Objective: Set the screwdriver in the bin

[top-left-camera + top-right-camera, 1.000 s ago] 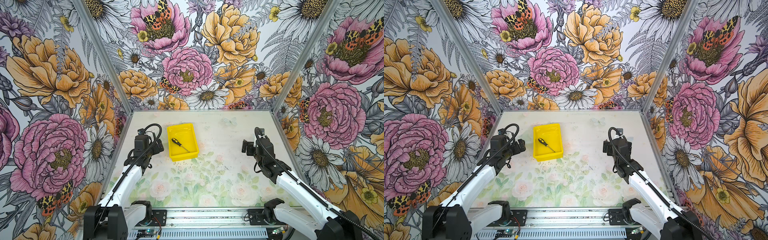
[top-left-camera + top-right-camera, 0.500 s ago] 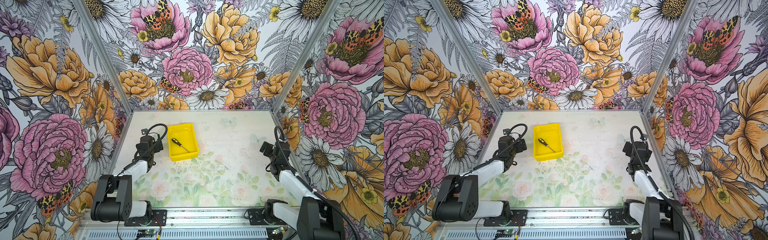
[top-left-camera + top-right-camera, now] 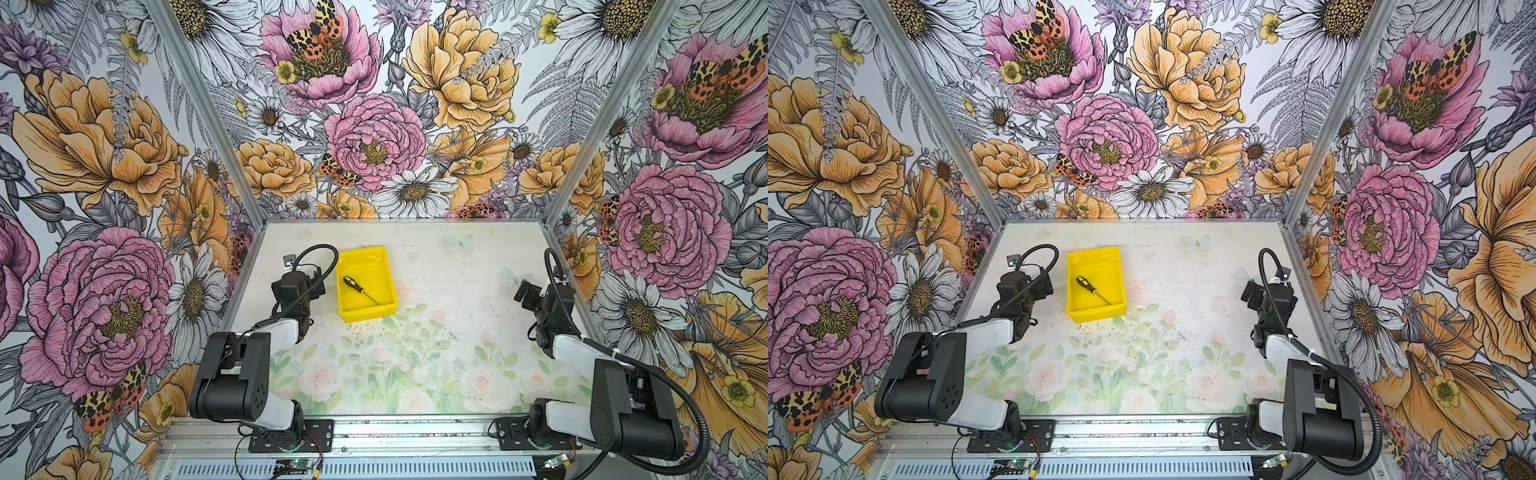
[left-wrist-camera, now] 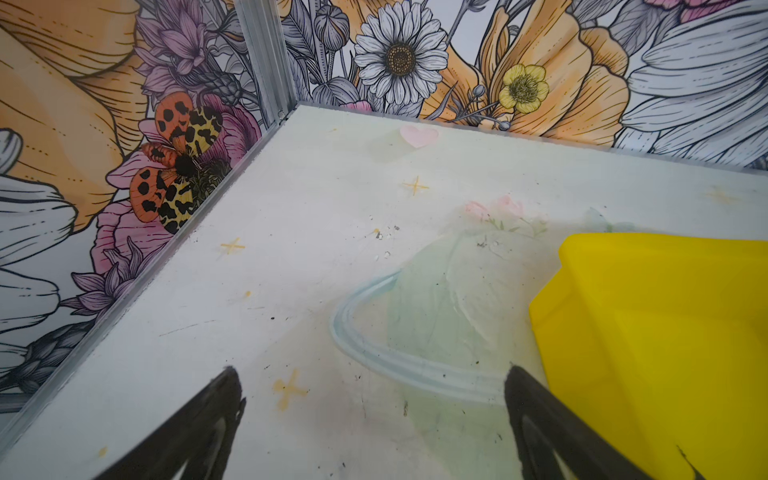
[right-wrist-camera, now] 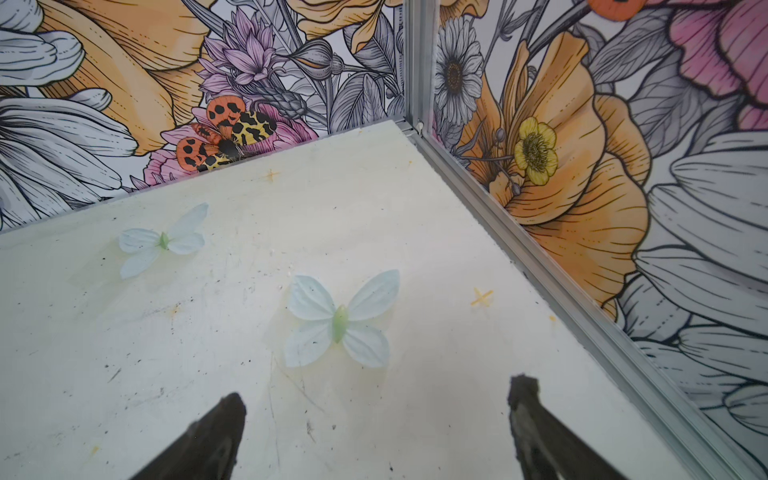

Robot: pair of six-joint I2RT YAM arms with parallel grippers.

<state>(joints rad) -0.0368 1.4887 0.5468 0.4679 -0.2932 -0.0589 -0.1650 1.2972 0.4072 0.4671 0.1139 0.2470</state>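
The screwdriver is lying flat on the floor of the bin, set diagonally. Its black-and-yellow handle is pointing toward the bin's far left corner and its thin shaft toward the near right corner. Nothing is touching it.

The left gripper is sitting just beside the bin's left wall, outside it, so the screwdriver is lying past that wall, near the gripper but apart from it. In the left wrist view its 2 fingers are standing wide apart with only bare table between them. 1 finger is showing right against the bin's yellow wall, though contact cannot be told.

The right gripper is hanging well apart from the bin, off to the bin's right side. In the right wrist view its jaws are spread wide and holding nothing, with a printed butterfly on the table ahead of them.
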